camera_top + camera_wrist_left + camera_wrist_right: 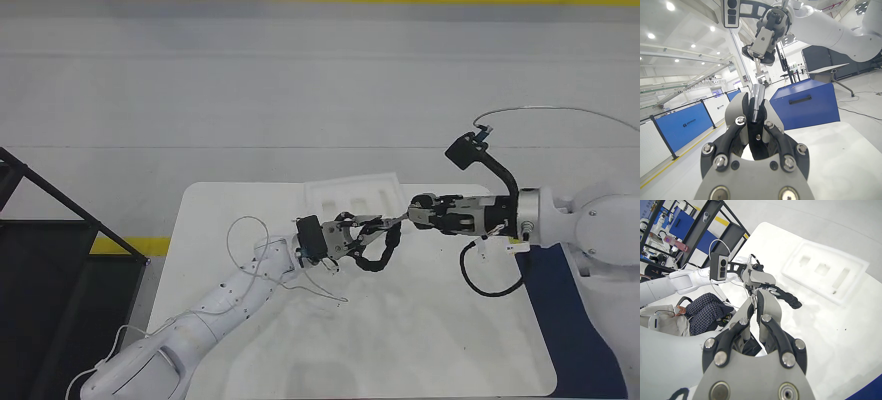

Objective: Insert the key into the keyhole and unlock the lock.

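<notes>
The lock is a chrome cylinder point(756, 102) with a black braided cable point(375, 255) that loops down beside it toward the white table point(420, 340). My left gripper point(755, 101) is shut on the cylinder and holds it above the table's middle, keyhole end facing the right arm. My right gripper point(755, 297) is shut on the small metal key point(754, 300). From the left wrist view the key point(758, 66) points straight at the cylinder's open end, a short gap away. In the top view both grippers point(345, 237) point(412, 216) face each other, nearly meeting.
A white foam tray point(355, 190) with several empty recesses lies at the table's far edge behind the grippers. A black metal frame point(40, 250) stands off the table's left side. A blue cabinet point(806, 106) stands beyond the table on the right arm's side.
</notes>
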Controlling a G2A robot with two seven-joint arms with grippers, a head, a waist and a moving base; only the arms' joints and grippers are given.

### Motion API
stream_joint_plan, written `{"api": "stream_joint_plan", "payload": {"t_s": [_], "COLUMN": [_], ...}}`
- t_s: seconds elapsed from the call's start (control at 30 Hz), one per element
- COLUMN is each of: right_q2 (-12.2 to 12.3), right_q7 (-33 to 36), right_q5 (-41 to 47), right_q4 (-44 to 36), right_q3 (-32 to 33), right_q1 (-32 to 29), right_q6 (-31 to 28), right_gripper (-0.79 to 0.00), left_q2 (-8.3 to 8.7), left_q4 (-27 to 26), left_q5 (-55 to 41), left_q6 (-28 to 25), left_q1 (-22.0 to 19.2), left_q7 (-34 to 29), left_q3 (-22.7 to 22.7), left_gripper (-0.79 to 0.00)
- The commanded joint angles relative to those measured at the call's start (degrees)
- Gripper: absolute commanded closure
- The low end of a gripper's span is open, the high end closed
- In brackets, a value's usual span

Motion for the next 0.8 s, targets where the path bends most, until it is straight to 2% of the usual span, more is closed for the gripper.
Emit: {"api": "stream_joint_plan", "payload": {"t_s": [0.0,0.33,0.77], "right_q2": [0.1,1.0,1.7], "right_q7": [-0.3,1.2,-1.8], "right_q5": [-0.1,-4.4,-6.9], "right_q4": [-0.6,-4.0,-7.6], "right_q3": [-0.1,1.0,0.9], "right_q1": [-0.1,-1.0,-4.9], "right_q6": [0.6,3.5,5.1], "right_gripper": [0.0,0.0,0.0], "left_q2": [-0.05,-1.21,-4.03], "left_q4": [-0.1,2.6,4.5], "left_q5": [0.6,-0.5,-0.9], "left_q6": [0.6,3.9,4.7], "left_q1": [0.5,1.8,0.9], "left_q7": [0.8,3.8,3.7], "left_q3": [-0.2,-0.9,0.9], "left_gripper": [0.0,0.0,0.0]}}
